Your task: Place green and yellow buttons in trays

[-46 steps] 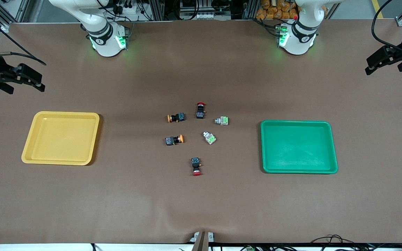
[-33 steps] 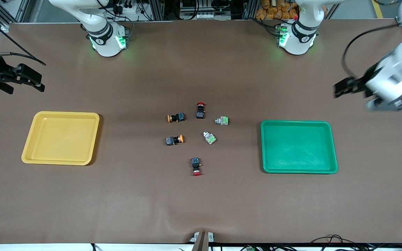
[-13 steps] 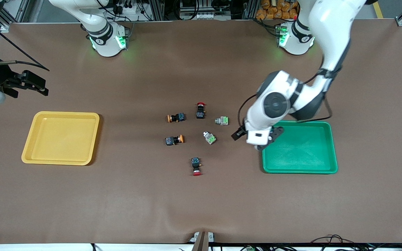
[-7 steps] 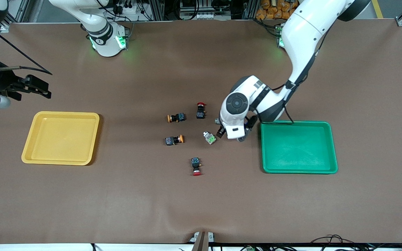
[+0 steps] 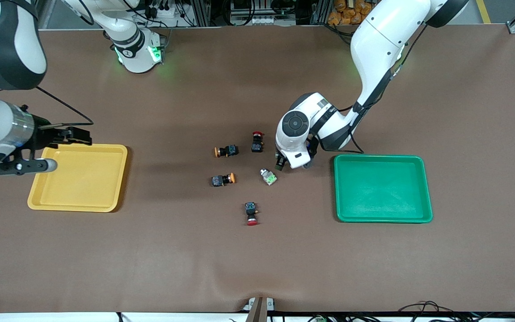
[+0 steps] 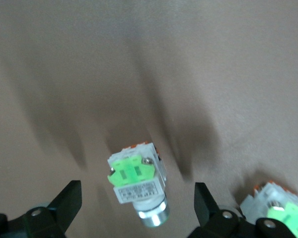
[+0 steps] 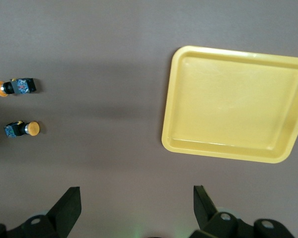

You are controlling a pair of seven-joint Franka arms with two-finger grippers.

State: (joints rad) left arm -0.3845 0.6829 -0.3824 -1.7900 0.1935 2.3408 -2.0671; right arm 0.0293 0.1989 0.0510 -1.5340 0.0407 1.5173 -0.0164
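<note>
Clock hours here are read on the front view, with twelve pointing toward the robots' bases and the dial centred on the loose cluster of switches at mid-table.

The left gripper (image 6: 134,206) hung low over the two o'clock spot, its claw spread wide. Its black fingers (image 6: 64,204) straddled a small whitish-grey push-button with a light-green block (image 6: 137,181) without touching it. A second grey-and-green push-button (image 5: 268,176) lay on the brown table (image 5: 257,259) near three o'clock, just beside the first.

Two black-bodied switches with round orange-yellow caps lay at ten (image 5: 225,151) and nine (image 5: 223,180). Two black switches with red caps lay at twelve (image 5: 257,141) and six (image 5: 251,213).

The shallow yellow plastic tray (image 5: 78,179) sat well apart at nine o'clock, and the shallow green plastic tray (image 5: 382,190) at three. Neither held anything.

The right gripper (image 7: 135,206) hovered over the twelve o'clock rim of the yellow tray, claw also wide and holding nothing.
</note>
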